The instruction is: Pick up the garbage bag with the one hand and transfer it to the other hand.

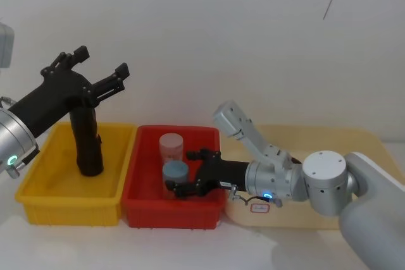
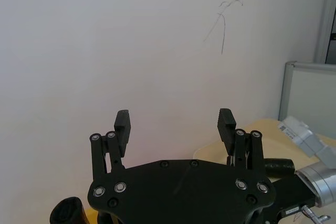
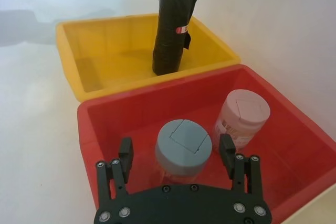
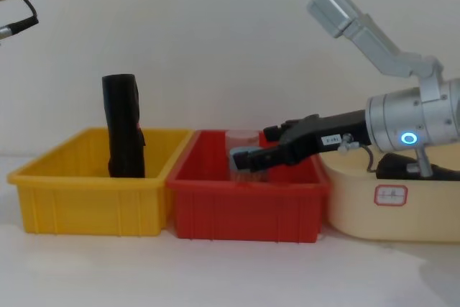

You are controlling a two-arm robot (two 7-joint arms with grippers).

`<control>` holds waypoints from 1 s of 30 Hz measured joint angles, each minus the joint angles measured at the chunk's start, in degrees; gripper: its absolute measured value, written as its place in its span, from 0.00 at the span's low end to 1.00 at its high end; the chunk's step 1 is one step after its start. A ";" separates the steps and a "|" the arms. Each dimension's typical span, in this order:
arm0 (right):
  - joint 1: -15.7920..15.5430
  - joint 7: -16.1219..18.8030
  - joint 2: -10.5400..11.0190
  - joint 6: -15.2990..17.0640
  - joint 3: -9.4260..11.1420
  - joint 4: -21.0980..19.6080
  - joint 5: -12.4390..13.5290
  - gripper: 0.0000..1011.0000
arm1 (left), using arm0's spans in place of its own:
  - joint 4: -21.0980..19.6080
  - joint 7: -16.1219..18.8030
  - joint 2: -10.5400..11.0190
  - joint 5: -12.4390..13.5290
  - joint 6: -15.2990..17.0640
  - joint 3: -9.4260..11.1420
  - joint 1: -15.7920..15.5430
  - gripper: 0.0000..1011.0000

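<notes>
Bins sit side by side on the white table (image 1: 76, 245): a yellow bin (image 1: 38, 184) on the robot's left, touching a red bin (image 1: 142, 203) in the middle, with a cream tub (image 4: 359, 206) just beside the red one on the right.

Inside the yellow bin the garbage bag (image 1: 87, 138) stands upright, its base on the bin floor toward the far wall; from the right wrist view a small red-and-white tag shows partway up the roll (image 3: 173, 22).

Above the bag, the left gripper (image 1: 104, 67) is raised on its silver arm with the teal ring, fingers spread wide apart and holding nothing; it seems to be clear of the bag's top, though the head view makes that gap hard to judge.

On the other side, the right gripper (image 1: 183, 172) reaches from the blue-ringed arm into the red bin, its fingers apart on either side of a grey-lidded jar (image 3: 184, 145), not closed on it. A pink-lidded jar (image 3: 242, 116) stands just beside that one, farther from the gripper.
</notes>
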 joint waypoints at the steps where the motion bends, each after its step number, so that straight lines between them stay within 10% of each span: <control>1: 0.20 0.08 -0.18 -0.12 -0.05 0.41 -0.07 0.99 | 0.00 0.00 0.00 0.00 0.00 0.00 0.00 0.99; 30: 5.61 2.13 -5.30 -3.00 -0.61 12.36 -2.29 0.92 | -0.01 0.00 0.02 0.00 -0.01 0.01 0.01 0.99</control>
